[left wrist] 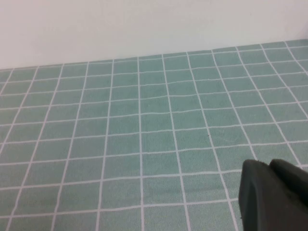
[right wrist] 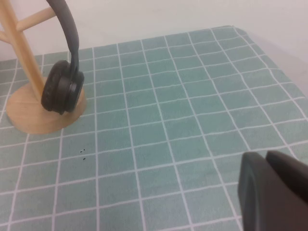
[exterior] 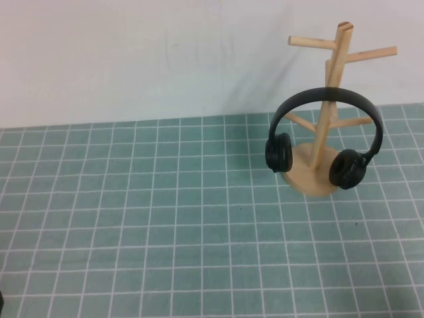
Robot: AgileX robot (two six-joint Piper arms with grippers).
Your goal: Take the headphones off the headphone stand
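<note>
the headphones (exterior: 324,136) are matte black, over-ear, with a thin arched headband and two round padded ear cups. the headband hangs over a peg of the headphone stand (exterior: 320,112), a light wooden tree with a slim upright pole, several angled dowel pegs and a round disc base. one cup hangs on each side of the pole, low down near the base; whether they touch the base cannot be told. the stand rises above the headband and sits on the far right part of the tabletop (exterior: 165,218), which is covered by a green cloth with a white grid, close to the white wall behind.

in the right wrist view one ear cup of the headphones (right wrist: 61,87) shows in front of the stand's disc base (right wrist: 33,118).

the left tool (left wrist: 274,195) hangs above bare cloth, and the right tool (right wrist: 274,190) hangs above the cloth well apart from the stand. only a dark corner of each shows, so how wide either stands cannot be told.
</note>
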